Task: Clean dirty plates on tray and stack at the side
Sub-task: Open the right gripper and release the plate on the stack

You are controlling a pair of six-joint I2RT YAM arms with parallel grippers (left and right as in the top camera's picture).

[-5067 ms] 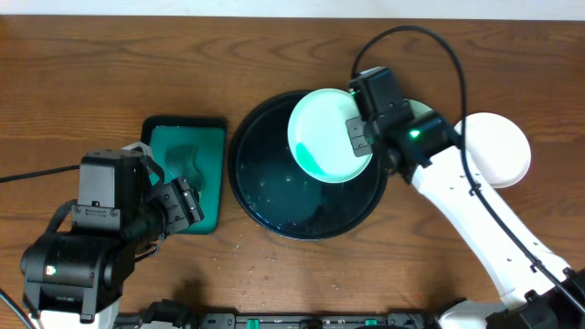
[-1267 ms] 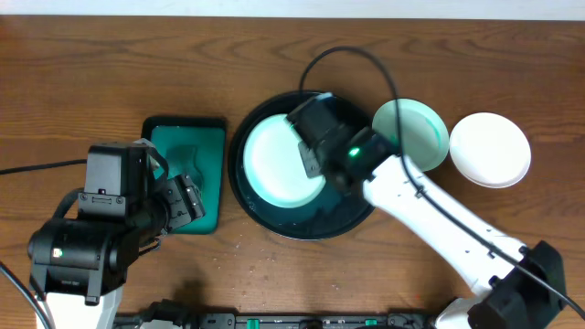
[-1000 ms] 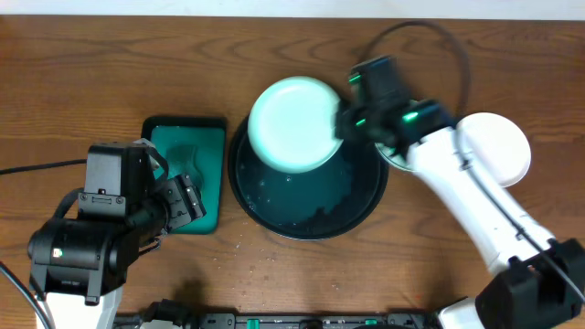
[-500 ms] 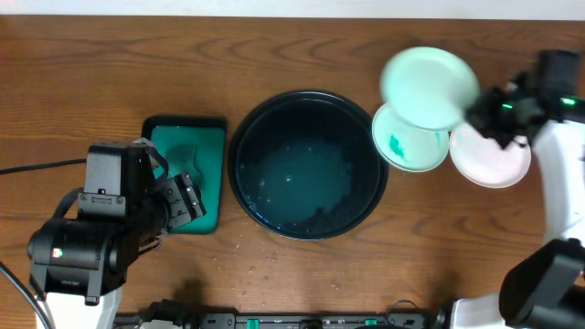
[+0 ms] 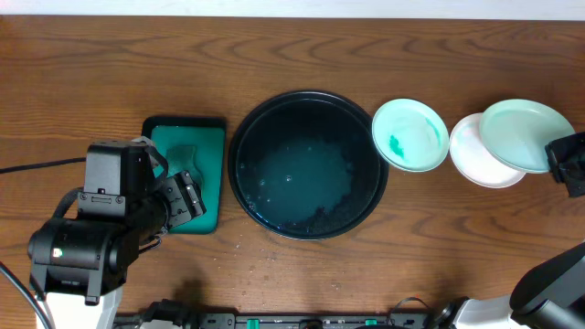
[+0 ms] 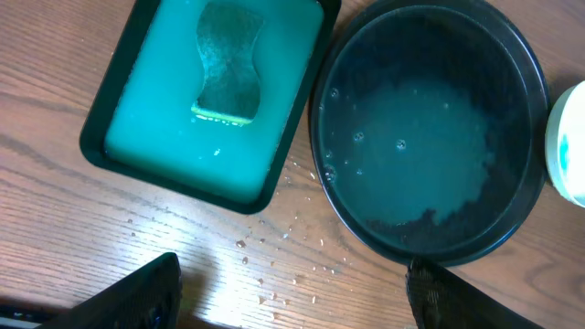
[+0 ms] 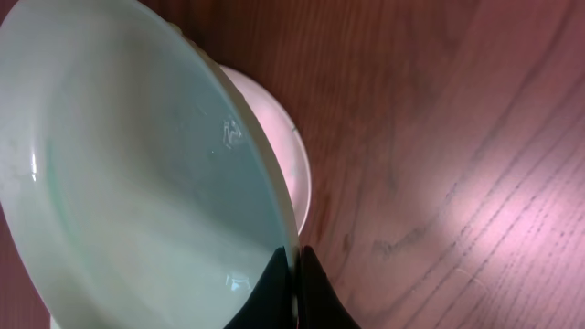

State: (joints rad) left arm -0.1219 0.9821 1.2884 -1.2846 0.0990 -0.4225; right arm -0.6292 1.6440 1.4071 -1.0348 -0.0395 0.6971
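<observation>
Since half a second ago the right arm has carried the clean mint plate (image 5: 521,133) down and rightward from above the smeared mint plate (image 5: 410,135) to a spot over the white plate (image 5: 477,153). Overhead: clean mint plate overlaps the right part of the white plate; right gripper (image 5: 559,157) sits at its right rim, at the frame edge. Smeared mint plate, with a teal blotch left of its centre, lies on the bench (image 5: 110,64) just beside the black tray (image 5: 235,174), between it and the white plate. Black tray sits mid-bench with a cloudy wet film inside. Green-lined rectangular tray (image 5: 208,146) is just left of it; left gripper (image 5: 187,203) hangs over that tray's lower corner. Left wrist: jaws released, spread wide over bare wood flecked with droplets, grasping nothing. A sponge (image 6: 227,64) lies in the upper half of the green tray; dark specks gather along the black tray's near inner edge; a sliver of the smeared plate shows at the right border. Right wrist: jaws clenched on the clean mint plate's rim, one finger (image 7: 318,291) on each face. Plate is tilted, the white plate below and behind it; contact between the two cannot be told.
</observation>
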